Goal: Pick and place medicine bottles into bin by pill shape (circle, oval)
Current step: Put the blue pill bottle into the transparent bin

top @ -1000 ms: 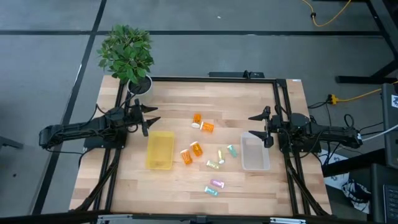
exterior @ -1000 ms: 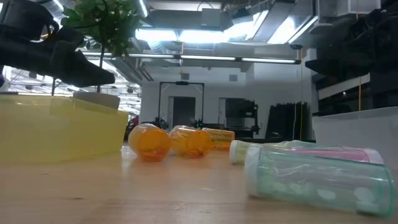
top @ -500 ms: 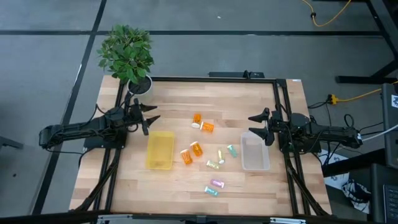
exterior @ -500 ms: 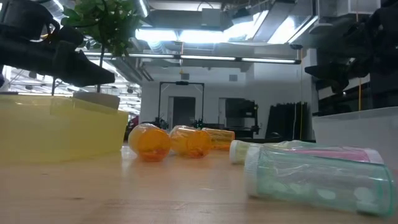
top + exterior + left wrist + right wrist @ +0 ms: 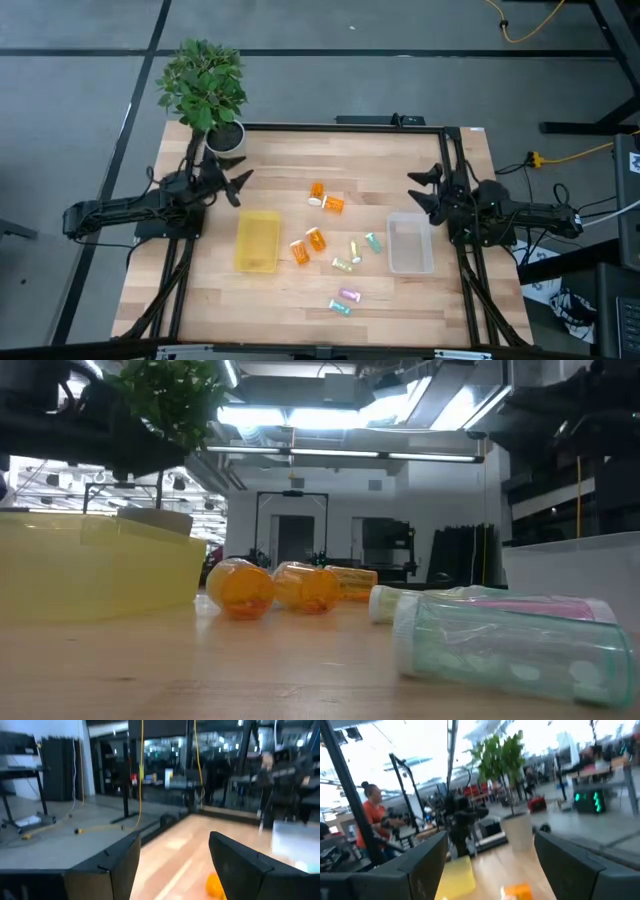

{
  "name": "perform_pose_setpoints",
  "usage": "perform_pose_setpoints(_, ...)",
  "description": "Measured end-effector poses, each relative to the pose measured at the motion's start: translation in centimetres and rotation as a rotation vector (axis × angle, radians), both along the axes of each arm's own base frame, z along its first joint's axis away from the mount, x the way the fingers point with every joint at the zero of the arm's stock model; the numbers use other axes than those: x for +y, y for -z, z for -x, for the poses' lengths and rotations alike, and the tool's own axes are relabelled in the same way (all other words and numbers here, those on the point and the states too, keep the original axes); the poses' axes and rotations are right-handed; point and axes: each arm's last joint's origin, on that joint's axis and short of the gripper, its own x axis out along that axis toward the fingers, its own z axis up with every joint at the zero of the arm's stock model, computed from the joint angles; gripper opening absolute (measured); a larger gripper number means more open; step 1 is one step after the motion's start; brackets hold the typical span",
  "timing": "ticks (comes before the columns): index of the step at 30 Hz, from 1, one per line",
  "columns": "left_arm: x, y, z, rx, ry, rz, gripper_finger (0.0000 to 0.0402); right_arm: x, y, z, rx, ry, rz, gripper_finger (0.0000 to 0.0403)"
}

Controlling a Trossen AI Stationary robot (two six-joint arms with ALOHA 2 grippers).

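Four orange medicine bottles with white caps lie on their sides mid-table: two [image 5: 325, 197] farther back, two [image 5: 308, 245] beside the yellow bin [image 5: 257, 241]. Several small clear vials [image 5: 355, 255] lie between the bins, and two more [image 5: 345, 301] lie nearer the front edge. The clear bin [image 5: 410, 243] stands on the right. My left gripper [image 5: 240, 186] hovers open and empty beyond the yellow bin's far end. My right gripper [image 5: 412, 190] hovers open and empty beyond the clear bin's far end. Both wrist views show the fingers spread [image 5: 175, 845] [image 5: 490, 850].
A white pot with a green plant [image 5: 205, 85] stands at the far left corner, close behind my left gripper. A dark frame [image 5: 445, 160] runs along the table's sides. A person in orange [image 5: 370, 815] stands in the room beyond the table. Bare wood lies along the front edge.
Both grippers have risen and tipped upward, drawing a little toward the far edge. My right gripper has also pulled back slightly toward the table's right edge. Both have stayed open. The bottles and bins have not moved.
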Motion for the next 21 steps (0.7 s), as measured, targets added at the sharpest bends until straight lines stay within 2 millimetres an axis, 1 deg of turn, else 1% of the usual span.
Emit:
perform_pose_setpoints(5,0.0,-1.0,0.2,-0.106,0.001,-0.029,0.0229,-0.3,-0.4,0.2,-0.012,0.092,-0.019,0.03)
perform_pose_setpoints(9,-0.1,-1.6,0.3,-0.162,0.007,-0.046,0.0229,-0.4,-1.6,0.3,-0.008,0.147,0.019,0.03)
perform_pose_setpoints(12,-0.1,-1.6,0.3,-0.162,0.008,-0.044,0.0229,-0.5,-2.8,0.2,0.025,0.191,0.061,0.03)
perform_pose_setpoints(16,0.0,-1.5,0.2,-0.17,0.007,-0.019,0.0229,-0.9,-3.9,-0.2,0.155,0.292,0.061,0.03)
perform_pose_setpoints(21,0.2,-1.3,0.0,-0.185,-0.052,0.038,0.0229,-1.7,-4.9,-1.0,0.35,0.403,0.078,0.03)
